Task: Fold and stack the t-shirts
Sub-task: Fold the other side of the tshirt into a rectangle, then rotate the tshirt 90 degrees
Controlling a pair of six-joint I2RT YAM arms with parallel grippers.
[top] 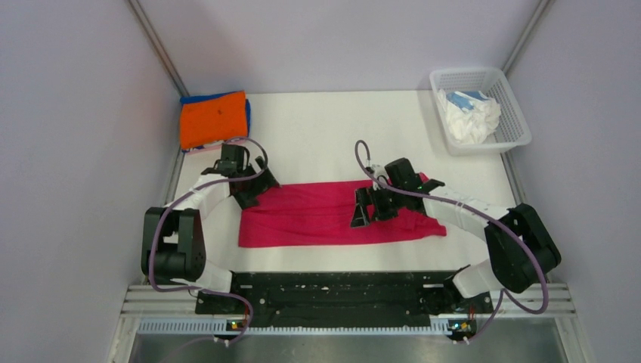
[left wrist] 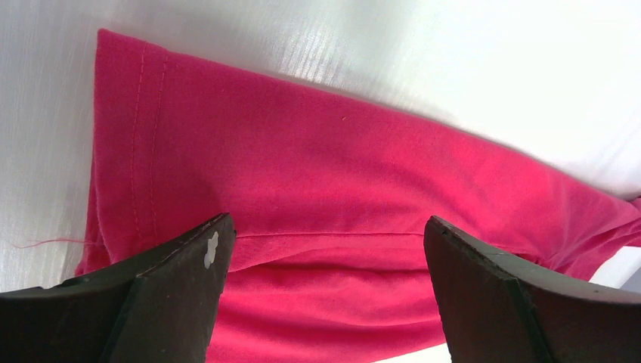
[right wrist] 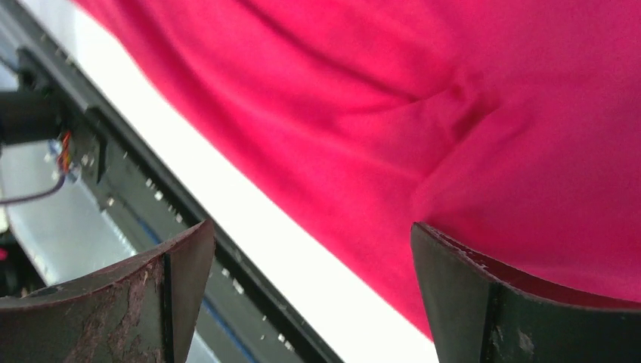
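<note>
A crimson-pink t-shirt lies folded into a long band across the middle of the table. My left gripper is open over the band's far left corner; the left wrist view shows the cloth between the spread jaws, not gripped. My right gripper is open above the band's right part; the right wrist view shows the shirt and its near edge under the spread jaws. An orange t-shirt lies folded on a blue t-shirt at the far left.
A white mesh basket at the far right holds crumpled white and pale blue t-shirts. The black arm mounting rail runs along the near table edge. Walls enclose the left, back and right sides.
</note>
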